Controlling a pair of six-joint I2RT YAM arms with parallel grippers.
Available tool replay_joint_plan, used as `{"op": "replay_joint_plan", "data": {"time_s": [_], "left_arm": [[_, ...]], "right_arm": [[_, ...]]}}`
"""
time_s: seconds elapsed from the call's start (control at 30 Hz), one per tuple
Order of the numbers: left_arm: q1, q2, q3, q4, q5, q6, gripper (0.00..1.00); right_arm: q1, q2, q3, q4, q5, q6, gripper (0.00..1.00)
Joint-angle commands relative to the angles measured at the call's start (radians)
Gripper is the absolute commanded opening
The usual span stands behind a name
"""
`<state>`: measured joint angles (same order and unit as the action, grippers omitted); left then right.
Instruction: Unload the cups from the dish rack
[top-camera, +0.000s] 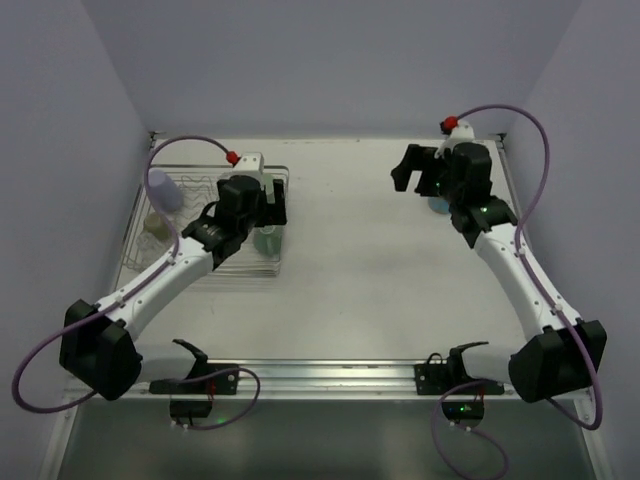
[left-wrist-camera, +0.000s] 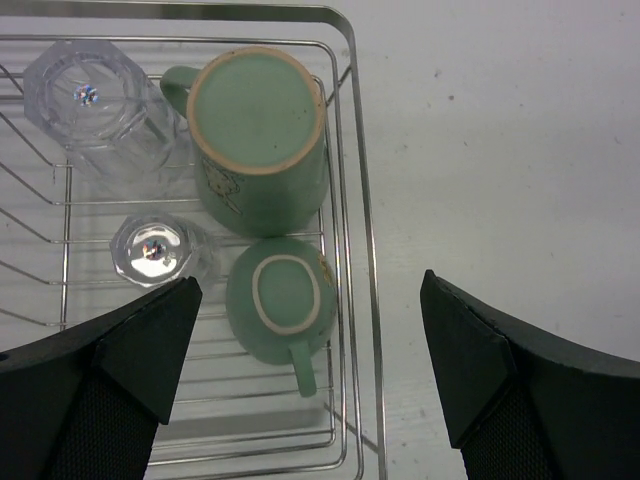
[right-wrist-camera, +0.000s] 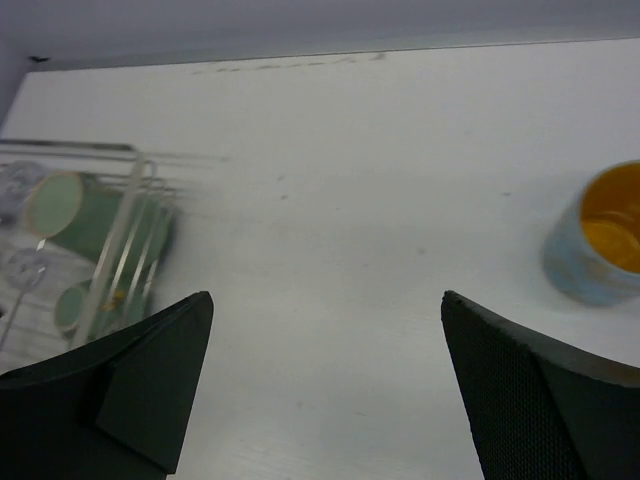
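Top external view: the dish rack (top-camera: 138, 222) lies on the white table (top-camera: 350, 300), with the left arm reaching over it. A lavender cup (top-camera: 164, 188) stands in the rack's far left part, and a beige cup (top-camera: 158, 225) sits just nearer than it. The left gripper (top-camera: 268, 205) hangs over the rack's right end, above a mint-green mug (top-camera: 267, 240).

Left wrist view: the left gripper (left-wrist-camera: 310, 295) has its fingers (left-wrist-camera: 130, 380) spread wide, with nothing between them. Below it, four pieces stand upside down inside the rack (left-wrist-camera: 365, 250). A tall mint-green mug (left-wrist-camera: 258, 130) is against the rack's right rim. A small mint-green mug (left-wrist-camera: 282, 300) touches it on the side nearer the camera, its handle pointing toward the camera. A large clear glass (left-wrist-camera: 85, 100) sits left of the tall mug, and a small clear glass (left-wrist-camera: 152, 250) sits left of the small mug.

Right wrist view: the right gripper (right-wrist-camera: 325, 310) is also spread wide and holds nothing. It hovers over bare table well to the right of the rack (right-wrist-camera: 120, 250). A blue mug with orange inside (right-wrist-camera: 600, 240) stands upright on the table, farther right still, well apart from the rack. In the top view this mug (top-camera: 438, 206) is mostly hidden behind the right gripper (top-camera: 410, 172).
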<state>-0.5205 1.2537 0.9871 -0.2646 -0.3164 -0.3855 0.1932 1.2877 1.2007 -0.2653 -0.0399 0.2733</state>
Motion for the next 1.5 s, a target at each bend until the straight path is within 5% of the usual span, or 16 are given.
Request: {"op": "replay_joint_plan", "data": {"time_s": [0.0, 0.4, 1.2, 1.33, 1.47], "left_arm": [[0.013, 0.085, 0.094, 0.116, -0.114, -0.012, 1.0], [0.066, 0.361, 0.231, 0.149, -0.178, 0.0, 1.0], [0.135, 0.527, 0.265, 0.327, -0.072, 0.037, 1.0], [0.137, 0.549, 0.277, 0.329, -0.082, 0.05, 0.93], [0.137, 0.514, 0.245, 0.357, -0.113, 0.068, 0.75]], "right_arm": [[0.09, -0.059, -0.131, 0.179, -0.159, 0.085, 0.99], [0.103, -0.16, -0.243, 0.301, -0.288, 0.13, 0.99], [0.16, -0.159, -0.247, 0.313, -0.321, 0.119, 0.99], [0.163, -0.16, -0.248, 0.316, -0.325, 0.121, 0.99], [0.166, -0.156, -0.248, 0.319, -0.331, 0.122, 0.99]]}}
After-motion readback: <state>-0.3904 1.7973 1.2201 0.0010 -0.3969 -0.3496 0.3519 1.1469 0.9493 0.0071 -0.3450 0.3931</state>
